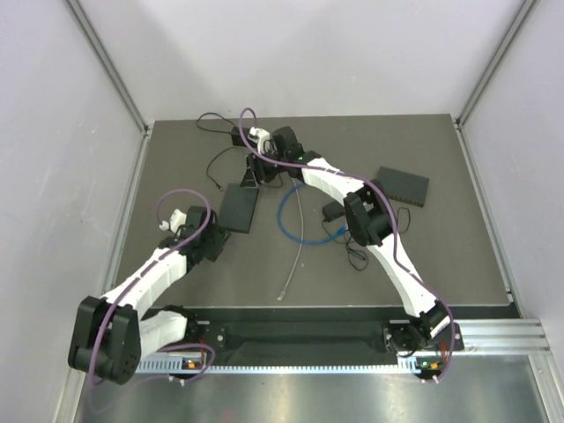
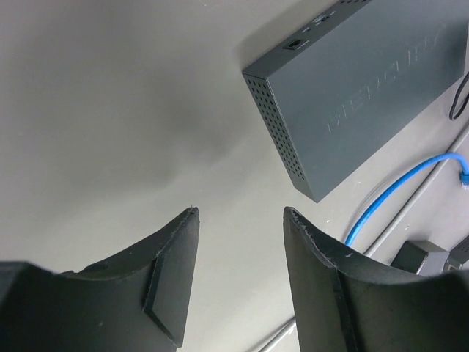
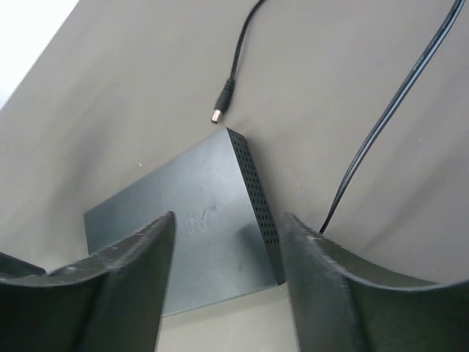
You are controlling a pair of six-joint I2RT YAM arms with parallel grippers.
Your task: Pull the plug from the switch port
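Beyond the switch's (image 3: 209,242) far corner, the barrel plug (image 3: 221,105) lies loose on the bench (image 3: 110,110), apparently out of its port, with the right end effector (image 3: 229,217) released and empty above, and the left end effector (image 2: 242,211) gaping alongside, seemingly posted to brace the box.

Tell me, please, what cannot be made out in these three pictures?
- Left wrist view: the ports of the switch are tiny and partly cut by the top edge, so no plug can be confirmed.
- Right wrist view: the switch's near edge is behind the right fingers. The black cable on the right runs out of the frame.
- Top view: the dark box on the right is too small to show ports.
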